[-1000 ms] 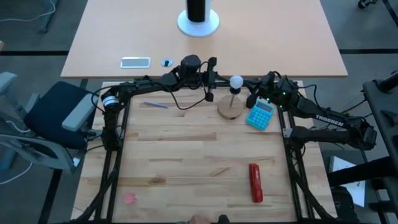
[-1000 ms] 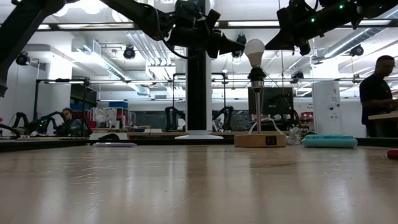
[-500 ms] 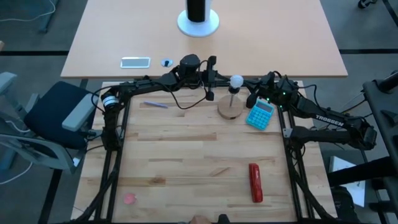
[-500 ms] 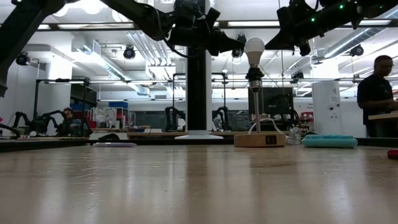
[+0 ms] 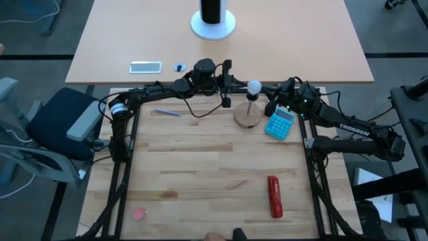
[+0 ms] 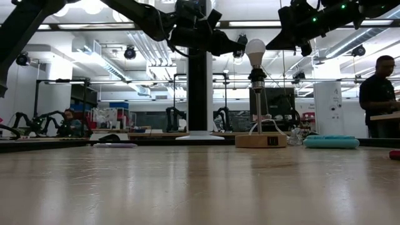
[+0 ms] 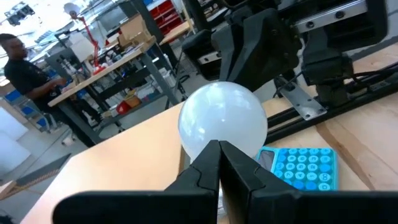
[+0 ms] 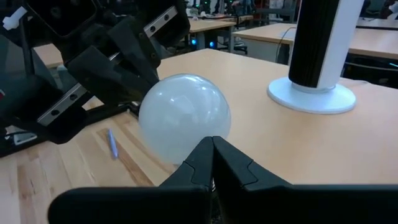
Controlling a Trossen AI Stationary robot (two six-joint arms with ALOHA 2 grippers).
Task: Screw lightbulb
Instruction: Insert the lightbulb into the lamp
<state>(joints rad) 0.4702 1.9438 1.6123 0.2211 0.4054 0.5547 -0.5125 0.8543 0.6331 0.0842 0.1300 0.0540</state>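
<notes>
Lightbulb [image 6: 255, 51] atop post, left end effector [image 5: 227, 83] closed beside, right end effector [image 5: 271, 107] closed opposite

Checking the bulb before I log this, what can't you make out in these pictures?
- Screw end of the bulb: hidden behind the left gripper in the left wrist view, behind the right gripper in the right wrist view, under the bulb from above.
- What the red object is: too small, high view.

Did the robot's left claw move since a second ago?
No. In the low view the left gripper has stayed in place by the lightbulb, judged against the black column behind it.
</notes>
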